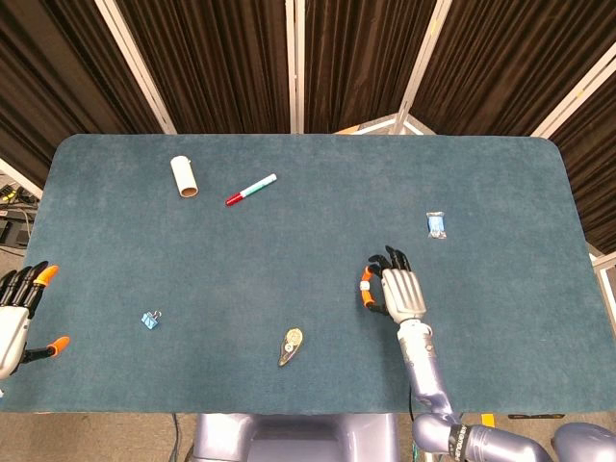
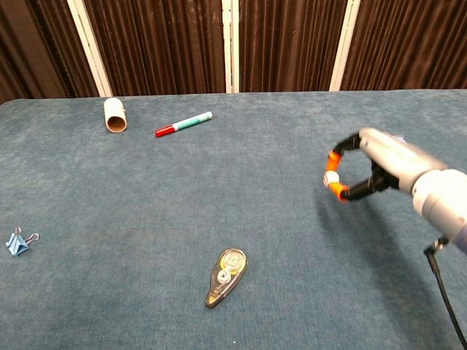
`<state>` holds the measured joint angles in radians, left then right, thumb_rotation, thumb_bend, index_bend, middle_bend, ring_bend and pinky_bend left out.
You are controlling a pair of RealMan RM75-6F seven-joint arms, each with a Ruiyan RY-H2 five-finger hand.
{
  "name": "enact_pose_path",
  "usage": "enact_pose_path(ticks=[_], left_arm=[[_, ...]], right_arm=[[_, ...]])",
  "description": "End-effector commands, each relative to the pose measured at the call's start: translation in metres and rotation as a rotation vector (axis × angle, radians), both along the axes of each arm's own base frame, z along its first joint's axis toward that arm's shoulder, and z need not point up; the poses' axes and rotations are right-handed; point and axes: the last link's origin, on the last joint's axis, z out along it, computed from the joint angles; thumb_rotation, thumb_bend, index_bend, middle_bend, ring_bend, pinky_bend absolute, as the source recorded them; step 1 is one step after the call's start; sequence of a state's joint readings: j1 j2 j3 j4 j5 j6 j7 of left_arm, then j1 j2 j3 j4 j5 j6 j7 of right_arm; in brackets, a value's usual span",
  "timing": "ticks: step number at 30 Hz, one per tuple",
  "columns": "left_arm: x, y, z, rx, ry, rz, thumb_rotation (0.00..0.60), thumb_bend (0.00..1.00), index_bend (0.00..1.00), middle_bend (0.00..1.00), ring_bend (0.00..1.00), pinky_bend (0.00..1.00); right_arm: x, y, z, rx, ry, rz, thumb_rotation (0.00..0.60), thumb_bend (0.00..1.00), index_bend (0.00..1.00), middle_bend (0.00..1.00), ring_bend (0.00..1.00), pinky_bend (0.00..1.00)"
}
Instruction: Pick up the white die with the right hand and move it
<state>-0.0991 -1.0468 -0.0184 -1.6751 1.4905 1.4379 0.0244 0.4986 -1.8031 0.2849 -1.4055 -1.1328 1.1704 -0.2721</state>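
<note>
The white die [image 2: 331,177] is a tiny cube pinched between the orange-tipped thumb and a finger of my right hand [image 2: 368,166], lifted clear of the teal table [image 2: 146,219]. In the head view the same right hand [image 1: 394,291] hovers right of centre, with the die [image 1: 366,285] a small white speck at its left edge. My left hand [image 1: 17,318] hangs off the table's left edge with fingers spread and nothing in it.
A correction-tape dispenser [image 2: 225,276] lies front centre and a blue binder clip [image 2: 16,242] at the left. At the back left are a white roll [image 2: 114,114] and a red-capped marker [image 2: 182,124]. A small blue packet [image 1: 436,224] lies right of centre.
</note>
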Motion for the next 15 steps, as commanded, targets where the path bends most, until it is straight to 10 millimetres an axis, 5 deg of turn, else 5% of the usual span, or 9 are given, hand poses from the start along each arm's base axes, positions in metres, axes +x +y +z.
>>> enact_pose_path(ticks=[1,6,11,15], left_arm=[[0.000,0.000,0.000,0.001,0.001,0.000,0.600,0.08,0.00,0.00,0.00,0.00],[0.001,-0.001,0.001,0.005,0.000,-0.004,0.600,0.08,0.00,0.00,0.00,0.00],[0.002,-0.002,0.001,0.006,0.000,-0.006,0.600,0.08,0.00,0.00,0.00,0.00],[0.003,-0.003,0.001,0.005,-0.001,-0.010,0.600,0.08,0.00,0.00,0.00,0.00]], right_arm=[[0.026,-0.009,0.043,-0.108,0.001,0.082,0.600,0.40,0.62,0.24,0.00,0.00],[0.047,-0.009,0.078,-0.149,0.019,0.114,0.600,0.34,0.51,0.19,0.00,0.00],[0.049,-0.003,0.086,-0.141,0.039,0.109,0.600,0.25,0.35,0.10,0.00,0.00],[0.036,0.003,0.083,-0.119,0.046,0.077,0.600,0.23,0.32,0.08,0.00,0.00]])
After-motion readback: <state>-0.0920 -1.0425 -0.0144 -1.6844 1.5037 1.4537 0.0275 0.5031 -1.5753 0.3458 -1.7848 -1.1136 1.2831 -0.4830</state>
